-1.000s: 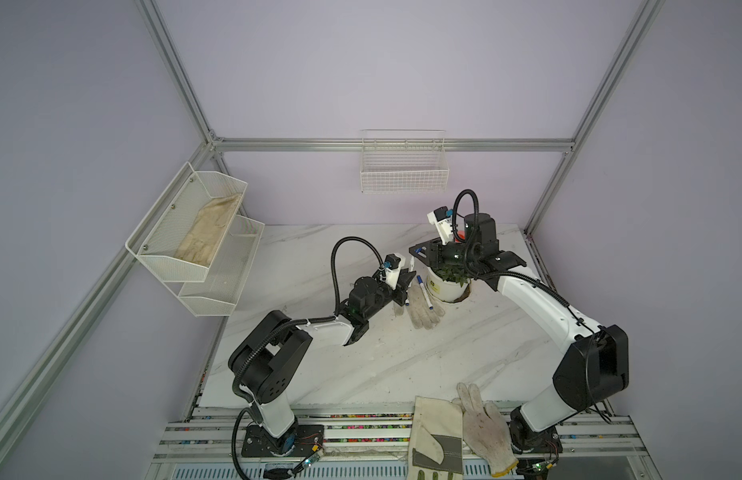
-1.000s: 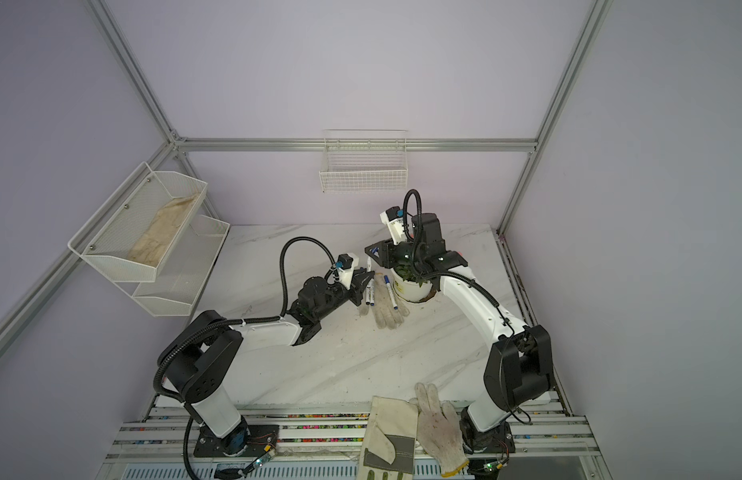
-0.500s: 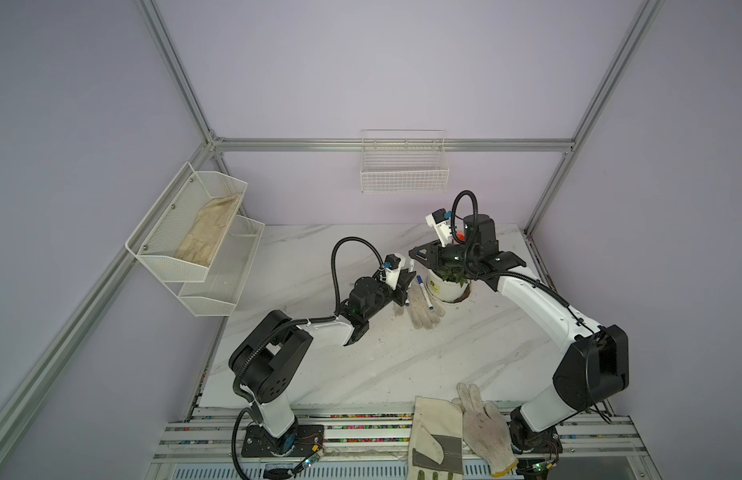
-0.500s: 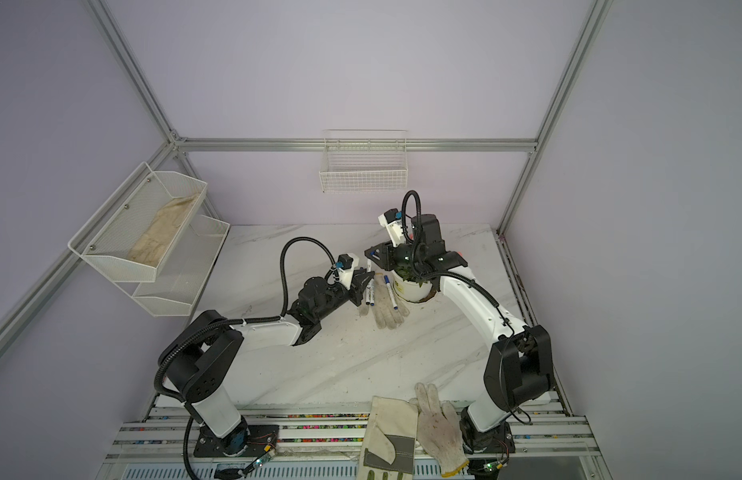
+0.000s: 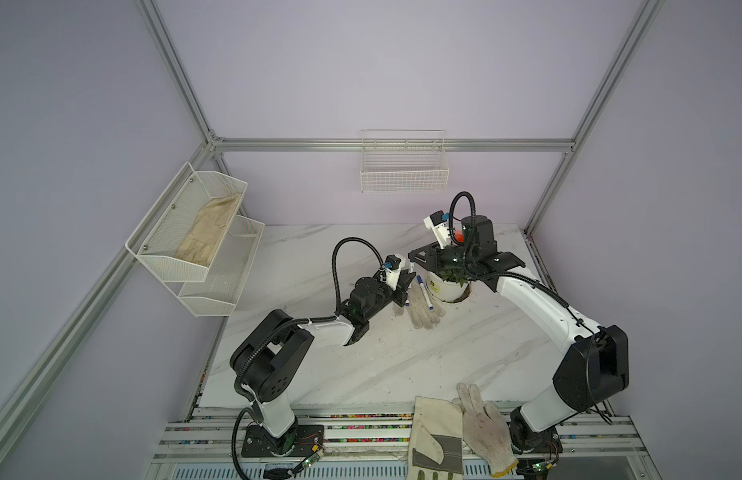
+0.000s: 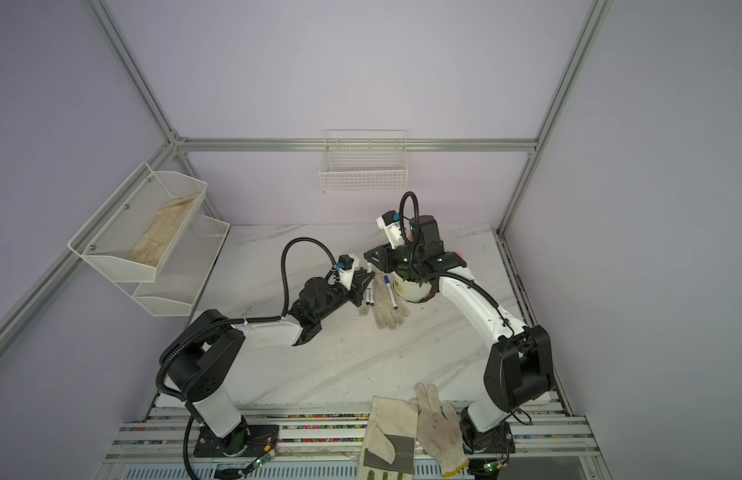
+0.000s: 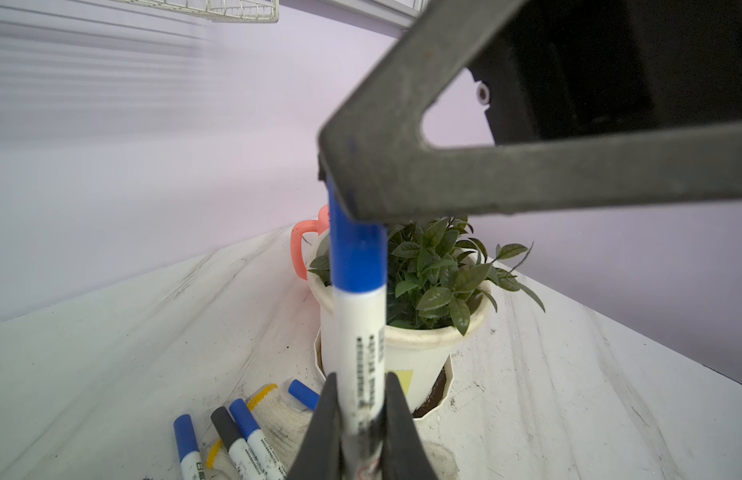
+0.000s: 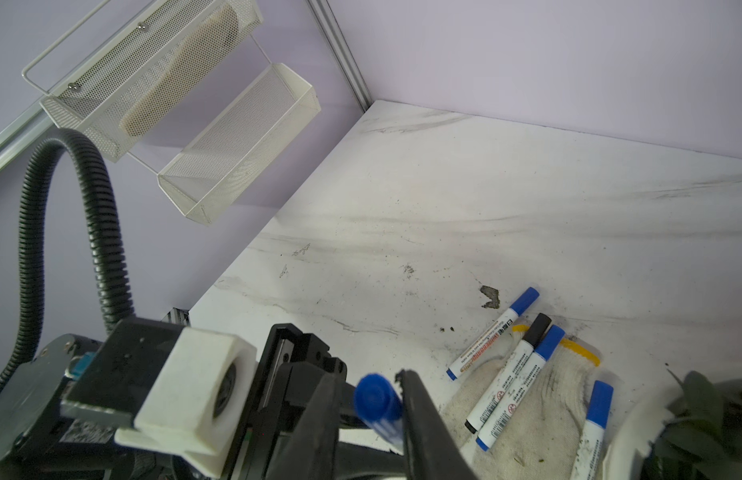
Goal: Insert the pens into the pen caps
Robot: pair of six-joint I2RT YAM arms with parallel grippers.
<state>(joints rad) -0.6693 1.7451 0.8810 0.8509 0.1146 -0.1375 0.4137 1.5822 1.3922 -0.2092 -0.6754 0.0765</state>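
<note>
Left wrist: L end effector (image 7: 357, 411) clamps pen (image 7: 361, 332) upright over worktop (image 7: 153, 353). R end effector (image 8: 369, 376), eased down since prev frame, is closing around its blue cap (image 8: 377, 401), not yet gripping; cap top hidden behind finger.

Left arm (image 5: 328, 330) and right arm (image 5: 527, 299): white shells, black joints, ribbed black cable conduits (image 5: 352, 240), white camera housings (image 5: 396, 272); left gripper (image 5: 407, 283) and right gripper (image 5: 411, 254) black.

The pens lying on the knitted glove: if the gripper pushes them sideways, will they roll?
Likely only a little: the pens have round barrels, but the soft knitted glove under them should damp rolling. The pen lying mostly on bare table may roll more freely.
</note>
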